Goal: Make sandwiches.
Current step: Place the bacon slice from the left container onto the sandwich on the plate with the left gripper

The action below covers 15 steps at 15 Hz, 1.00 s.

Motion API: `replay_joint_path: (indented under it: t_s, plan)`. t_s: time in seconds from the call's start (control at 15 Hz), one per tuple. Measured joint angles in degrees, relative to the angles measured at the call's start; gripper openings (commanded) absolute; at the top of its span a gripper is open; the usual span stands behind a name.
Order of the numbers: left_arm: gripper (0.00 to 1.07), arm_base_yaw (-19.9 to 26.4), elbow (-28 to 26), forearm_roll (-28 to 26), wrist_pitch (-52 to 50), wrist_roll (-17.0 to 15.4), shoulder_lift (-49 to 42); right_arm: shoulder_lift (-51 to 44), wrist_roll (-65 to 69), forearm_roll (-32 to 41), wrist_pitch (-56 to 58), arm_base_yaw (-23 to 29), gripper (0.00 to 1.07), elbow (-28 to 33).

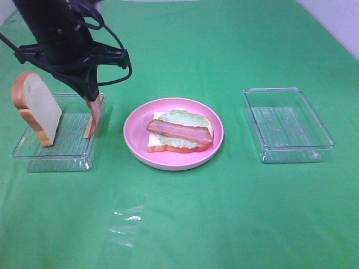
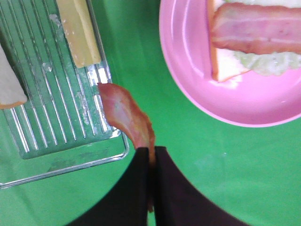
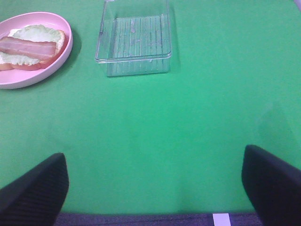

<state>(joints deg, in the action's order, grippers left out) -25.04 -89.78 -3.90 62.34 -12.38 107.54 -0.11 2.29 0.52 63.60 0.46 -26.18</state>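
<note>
On the green table (image 1: 224,224) a clear left tray (image 1: 33,152) and a clear right tray (image 1: 291,154) flank the pink plate (image 1: 137,143); the left one holds a leaning bread slice (image 1: 38,109) and a cheese slice (image 2: 77,28). The sandwich (image 1: 179,133), bread topped with lettuce and bacon, lies on the plate, near the left gripper (image 2: 151,155), which is clamped on a second bacon strip (image 2: 124,113) hanging over that tray's plate-side edge. The right gripper (image 3: 153,151) gapes wide above bare table, well apart from the plate.

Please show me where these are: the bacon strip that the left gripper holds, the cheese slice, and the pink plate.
Held bacon strip (image 2: 124,115): left wrist view, middle of the strip.
Cheese slice (image 2: 77,28): left wrist view, middle of its yellow face.
Pink plate (image 2: 263,100): left wrist view, bare inner surface.
</note>
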Motion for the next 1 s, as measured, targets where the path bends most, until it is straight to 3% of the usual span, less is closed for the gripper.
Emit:
replay_joint_path:
  t_s: [0.13,0.33,0.4,0.6,0.67,1.0]
  plan:
    - [0.0,-0.06,0.0,-6.42,-1.89,4.98,-2.69,0.0,0.0,0.0,0.0,0.0,0.96,0.0]
    - [0.0,-0.11,0.0,-21.94,-7.51,17.3,-3.09,0.0,0.0,0.0,0.0,0.0,0.96,0.0]
    - [0.0,-0.11,-0.23,-25.21,-8.42,19.88,-2.92,0.0,0.0,0.0,0.0,0.0,0.96,0.0]
    - [0.0,-0.17,-4.64,-42.74,-9.74,33.06,1.6,0.0,0.0,0.0,0.0,0.0,0.96,0.0]
    - [0.0,-0.17,-8.88,-49.45,-8.94,36.67,6.76,0.0,0.0,0.0,0.0,0.0,0.96,0.0]
    - [0.0,-0.17,-19.82,-52.43,-3.67,36.78,17.82,0.0,0.0,0.06,0.0,0.0,0.96,0.0]
